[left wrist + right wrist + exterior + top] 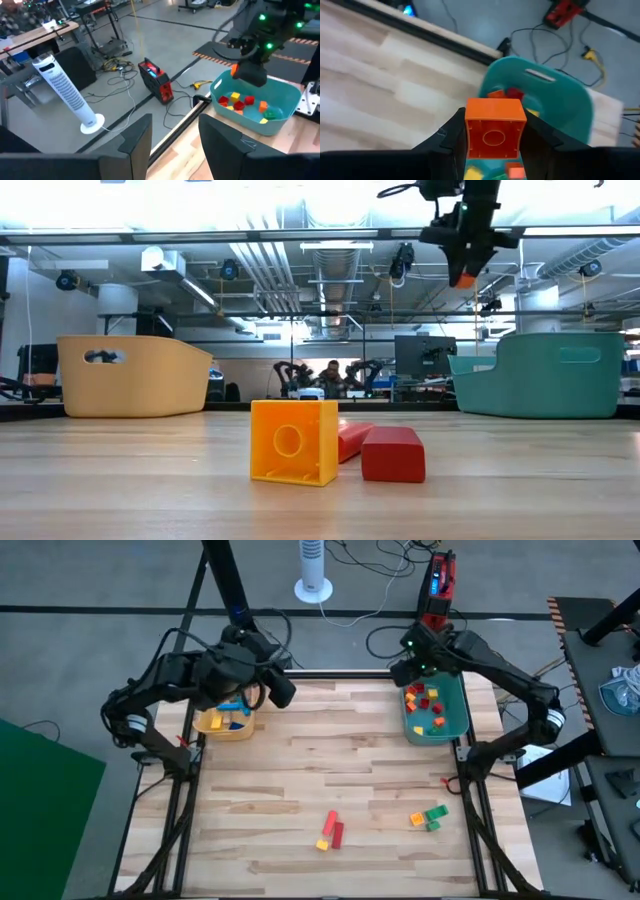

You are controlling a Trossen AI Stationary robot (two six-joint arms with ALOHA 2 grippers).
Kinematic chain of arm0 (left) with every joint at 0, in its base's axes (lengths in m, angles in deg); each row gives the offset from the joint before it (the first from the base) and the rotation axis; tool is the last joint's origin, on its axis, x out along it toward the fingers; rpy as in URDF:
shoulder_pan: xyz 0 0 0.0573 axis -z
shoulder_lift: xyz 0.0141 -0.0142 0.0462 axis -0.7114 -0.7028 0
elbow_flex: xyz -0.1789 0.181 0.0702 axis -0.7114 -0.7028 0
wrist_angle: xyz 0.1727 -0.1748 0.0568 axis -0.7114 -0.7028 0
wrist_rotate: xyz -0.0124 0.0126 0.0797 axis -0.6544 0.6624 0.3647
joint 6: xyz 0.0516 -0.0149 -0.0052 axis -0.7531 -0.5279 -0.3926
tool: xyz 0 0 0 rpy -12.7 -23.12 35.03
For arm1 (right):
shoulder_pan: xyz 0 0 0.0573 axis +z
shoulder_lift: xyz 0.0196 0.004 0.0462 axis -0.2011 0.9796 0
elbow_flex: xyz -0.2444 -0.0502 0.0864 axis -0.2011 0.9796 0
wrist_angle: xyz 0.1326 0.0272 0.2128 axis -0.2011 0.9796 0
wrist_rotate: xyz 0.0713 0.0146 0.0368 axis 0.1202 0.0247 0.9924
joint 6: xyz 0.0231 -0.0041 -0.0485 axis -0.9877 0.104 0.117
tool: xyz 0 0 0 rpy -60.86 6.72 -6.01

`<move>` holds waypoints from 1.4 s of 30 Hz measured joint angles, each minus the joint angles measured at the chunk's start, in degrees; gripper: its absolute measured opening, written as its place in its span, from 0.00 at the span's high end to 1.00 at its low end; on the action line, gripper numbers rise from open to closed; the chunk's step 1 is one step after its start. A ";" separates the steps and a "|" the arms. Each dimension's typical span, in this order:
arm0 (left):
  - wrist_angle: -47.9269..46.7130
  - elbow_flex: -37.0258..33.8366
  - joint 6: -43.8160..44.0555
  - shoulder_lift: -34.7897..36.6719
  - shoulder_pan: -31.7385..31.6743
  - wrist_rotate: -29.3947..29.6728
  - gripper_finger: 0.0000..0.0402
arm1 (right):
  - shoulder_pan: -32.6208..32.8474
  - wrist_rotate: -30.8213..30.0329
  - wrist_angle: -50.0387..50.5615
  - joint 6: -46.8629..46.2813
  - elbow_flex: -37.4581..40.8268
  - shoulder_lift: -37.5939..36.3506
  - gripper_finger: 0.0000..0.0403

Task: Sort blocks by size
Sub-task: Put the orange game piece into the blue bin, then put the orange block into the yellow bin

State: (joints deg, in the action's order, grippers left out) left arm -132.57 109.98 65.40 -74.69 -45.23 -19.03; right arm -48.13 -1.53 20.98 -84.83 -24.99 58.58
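Observation:
My right gripper is shut on an orange cube block high above the teal bin at the table's far right. That bin holds several short red, yellow, orange and green blocks. My left gripper hangs open and empty to the right of the yellow bin at the far left, which holds blue and yellow blocks. Near the front edge, a yellow cube and two red bars lie together. To their right an orange and a green block rest on the wood. My right gripper pinches the orange cube by two opposite sides between its two fingers. The fingers come from above and point down. The cube hangs at the fingertips, lifted clear, above the teal bin's open top, with its hollow face toward the wrist camera.
The middle of the wooden table is bare wood between the two bins and the front blocks. A white fan and a red device stand on the floor beyond the far edge.

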 joint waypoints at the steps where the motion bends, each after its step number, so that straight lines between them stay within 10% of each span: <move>1: -0.79 0.60 0.09 -0.67 0.00 -0.03 0.63 | -0.80 -0.54 -0.01 0.45 0.00 0.01 0.69; 10: -16.34 2.27 10.73 -3.72 0.04 -0.23 0.63 | -6.33 -1.16 2.86 3.45 0.32 2.77 0.69; 23: -12.86 6.55 14.17 -2.89 0.04 -1.50 0.63 | -17.19 1.43 7.28 11.07 1.22 7.65 0.68; 33: -11.57 6.85 12.60 -3.36 0.04 -1.52 0.63 | -17.14 5.54 5.71 10.97 6.86 7.47 0.32; 42: -11.51 4.27 11.70 -3.90 -0.20 -11.97 0.63 | -7.95 15.97 -1.64 3.55 9.06 -2.89 0.25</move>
State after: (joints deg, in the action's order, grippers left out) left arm -144.08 114.25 77.10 -78.59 -45.43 -31.00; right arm -56.09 14.44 19.35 -81.27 -15.94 55.69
